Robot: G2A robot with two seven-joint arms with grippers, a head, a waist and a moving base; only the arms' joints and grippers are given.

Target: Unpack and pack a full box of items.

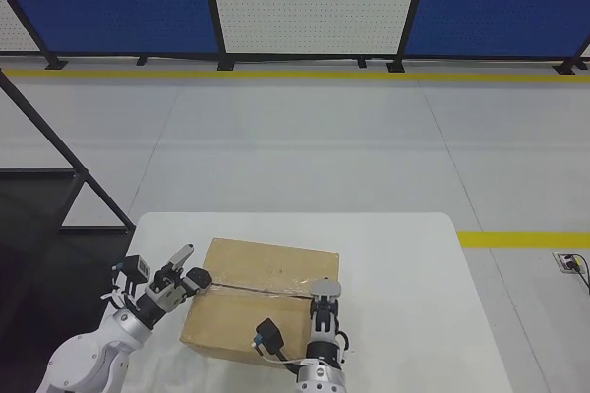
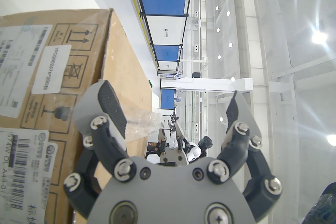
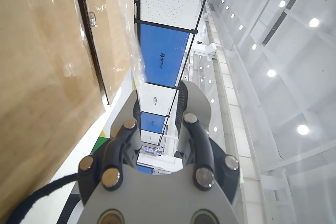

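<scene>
A closed cardboard box (image 1: 265,295) sits on the white table (image 1: 403,295), its top seam sealed with clear tape (image 1: 261,287). My left gripper (image 1: 192,267) stands open at the box's left end. In the left wrist view the left gripper (image 2: 170,96) has one finger (image 2: 111,101) against the labelled box side (image 2: 52,72), beside a loose clear tape end (image 2: 143,121). My right gripper (image 1: 324,292) is at the seam's right end. In the right wrist view the right gripper (image 3: 160,99) is narrowly open beside the box edge (image 3: 52,38), just below a hanging tape end (image 3: 137,64).
A black frame (image 1: 49,167) stands left of the table. The table's right half (image 1: 413,324) is bare. Blue and white partition panels (image 1: 315,25) line the far side of the floor, behind a yellow line (image 1: 305,72).
</scene>
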